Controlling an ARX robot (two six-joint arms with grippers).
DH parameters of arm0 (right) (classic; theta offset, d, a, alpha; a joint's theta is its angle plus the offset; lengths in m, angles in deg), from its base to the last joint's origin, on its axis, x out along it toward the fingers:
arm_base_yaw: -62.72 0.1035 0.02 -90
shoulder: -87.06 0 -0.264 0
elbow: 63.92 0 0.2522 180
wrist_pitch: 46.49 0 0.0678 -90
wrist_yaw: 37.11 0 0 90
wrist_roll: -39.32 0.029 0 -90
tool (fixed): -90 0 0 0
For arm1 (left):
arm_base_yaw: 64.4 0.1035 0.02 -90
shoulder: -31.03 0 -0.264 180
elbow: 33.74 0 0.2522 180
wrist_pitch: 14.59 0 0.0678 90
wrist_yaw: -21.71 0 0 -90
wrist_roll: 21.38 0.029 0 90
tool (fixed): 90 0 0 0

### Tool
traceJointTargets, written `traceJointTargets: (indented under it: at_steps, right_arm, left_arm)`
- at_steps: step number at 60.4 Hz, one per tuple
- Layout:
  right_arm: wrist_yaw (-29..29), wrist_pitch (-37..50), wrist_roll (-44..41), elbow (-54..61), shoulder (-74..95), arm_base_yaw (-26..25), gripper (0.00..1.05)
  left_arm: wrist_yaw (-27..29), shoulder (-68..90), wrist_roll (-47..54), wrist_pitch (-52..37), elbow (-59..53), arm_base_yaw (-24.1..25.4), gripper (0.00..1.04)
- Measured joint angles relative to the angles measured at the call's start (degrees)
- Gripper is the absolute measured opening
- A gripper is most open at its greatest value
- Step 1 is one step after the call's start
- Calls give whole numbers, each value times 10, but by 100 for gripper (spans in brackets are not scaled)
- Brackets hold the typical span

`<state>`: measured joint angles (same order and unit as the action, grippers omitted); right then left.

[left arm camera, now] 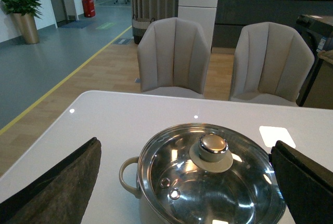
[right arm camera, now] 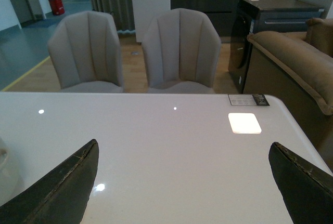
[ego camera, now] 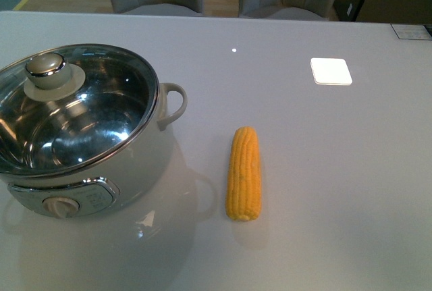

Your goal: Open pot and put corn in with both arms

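Lid-off step, not yet begun. The pot (ego camera: 154, 163) stands on the left of the tabletop (ego camera: 324, 169) with its glass lid (ego camera: 101, 112) seated in the steel rim. The corn (ego camera: 244, 173) lies flat to the right of the pot, apart from it, with its tapered end pointing away from me.

**Step in hand (my judgement):** the left arm takes the lid.
- In the left wrist view the knob (left arm camera: 213, 145) sits between the two pads but nearer one of them, so I would centre on it before going down.
- The knob's top is rounded and shiny. I would close low on it, under the cap, not on the dome.
- I would lift straight up until the lid clears the rim, and only then carry it aside. Dragging it sideways early could tip the glass against the steel.
- The lid should go down well away from the corn, so the right arm's path stays free.

**Fingers:**
- The left fingers (left arm camera: 60, 185) are spread wide above the pot, holding and touching nothing.
- The right fingers (right arm camera: 57, 187) are also spread wide and empty. Only bare tabletop shows between them, and the corn is not in that camera's view, so that arm needs repositioning before any grasp.
- Neither arm shows in the front view.

For the corn, I expect a grip across the middle of the cob to work best, since the kernel rows may let it roll.
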<state>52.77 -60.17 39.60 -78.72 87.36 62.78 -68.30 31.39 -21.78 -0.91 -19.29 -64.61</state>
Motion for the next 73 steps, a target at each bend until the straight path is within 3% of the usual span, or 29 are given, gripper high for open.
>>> traceJointTargets:
  at_steps: [35,42,48,62,73]
  right_arm:
    - [0,0,0,0,0,0,96]
    - [1,0,0,0,0,0,96]
    - [1,0,0,0,0,0,96]
    - [1,0,0,0,0,0,96]
    - [1,0,0,0,0,0,96]
  left_arm:
    - [-2,2,-2,3,1,0,98]
    - [-17,106,-43,181,71,-5,98]
    - [-16,142,-65,201,83,-23,98]
    - [-38,245,-65,88,107,-30,98]
    - [-54,461,-19,-138,113,-37,98]
